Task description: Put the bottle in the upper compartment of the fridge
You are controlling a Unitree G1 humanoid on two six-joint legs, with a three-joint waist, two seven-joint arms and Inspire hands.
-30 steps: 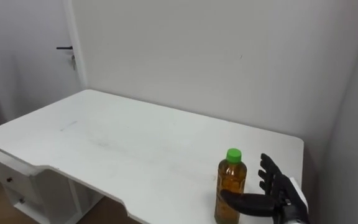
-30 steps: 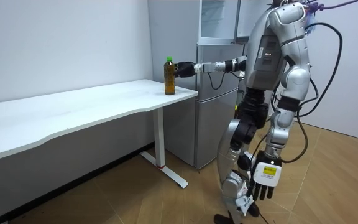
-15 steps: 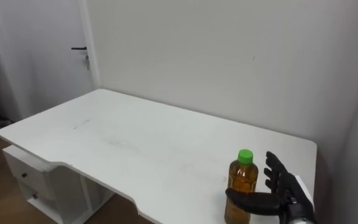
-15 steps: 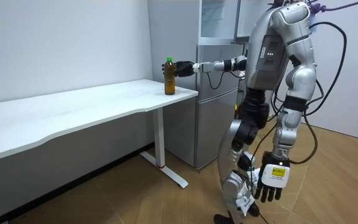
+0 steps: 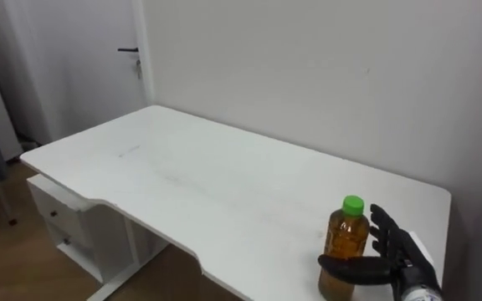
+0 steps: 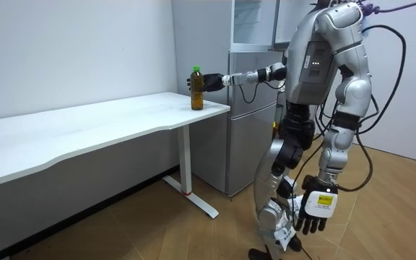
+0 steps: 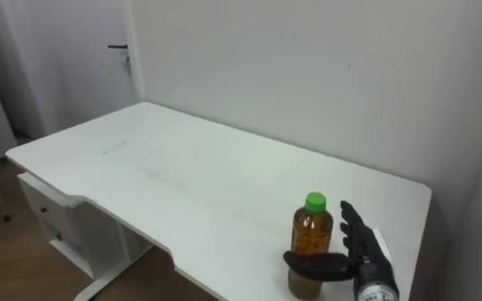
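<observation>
An amber bottle [image 5: 344, 244] with a green cap stands upright near the right front corner of the white table [image 5: 224, 188]. My right hand [image 5: 397, 256] is at the bottle's right side. Its thumb reaches across the front of the bottle's lower part while the fingers [image 7: 352, 227] stand straight and spread beside it, so the hand is open around the bottle. In the room view the bottle [image 6: 196, 88] sits at the table's end with the right hand [image 6: 212, 79] stretched out to it. My left hand [image 6: 313, 211] hangs low beside my leg, fingers relaxed.
A grey fridge [image 6: 245, 115] with an open upper part [image 6: 255, 22] stands just past the table's end, behind my reaching arm. A white door [image 5: 99, 75] and a drawer unit [image 5: 61, 221] under the table lie at the far left. A white wall runs behind the table.
The eye view has shifted, so the table and bottle sit further right in it. My right hand stays at the bottle. The hanging left arm has swung slightly.
</observation>
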